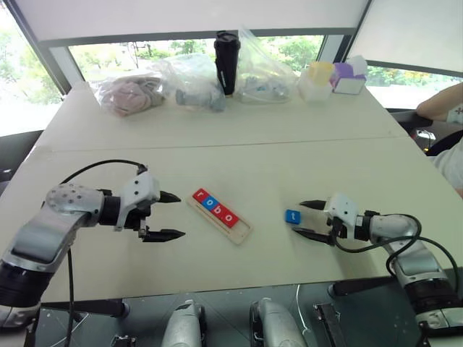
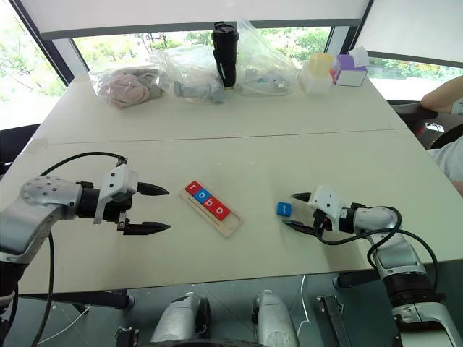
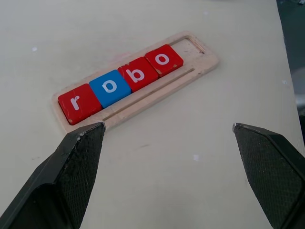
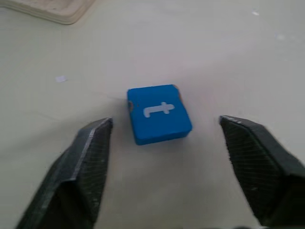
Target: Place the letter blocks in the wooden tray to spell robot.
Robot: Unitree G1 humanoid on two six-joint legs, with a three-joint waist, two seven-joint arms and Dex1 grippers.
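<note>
Tiles spelling r, o, b, o sit side by side in the wooden tray (image 1: 242,231), which lies at a slant near the middle of the white table (image 1: 239,155): a red r (image 3: 78,102) at the far-left end, then a blue o (image 3: 110,87), a red b (image 3: 137,74) and a red o (image 3: 163,59). The near-right end of the groove holds no tile. The fifth letter block, a blue t (image 1: 292,216), lies flat on the table to the right of the tray, well apart from it.

The right gripper (image 1: 307,219) lies low over the table just right of the blue t, pointing left toward it. Its two black fingers stand apart, one on the far side and one on the near side of the tile; in the right wrist view the tile sits just ahead of the fingertips (image 4: 97,131), touching neither. It has hold of nothing.

The left gripper (image 1: 168,215) hovers to the left of the tray, pointing right at it, its fingers spread wide and empty.

Along the far edge of the table stand clear plastic bags (image 1: 192,79), a black bottle (image 1: 226,61), and yellow (image 1: 317,79) and purple boxes (image 1: 349,76). A person's arm (image 1: 443,105) shows at the right edge.
</note>
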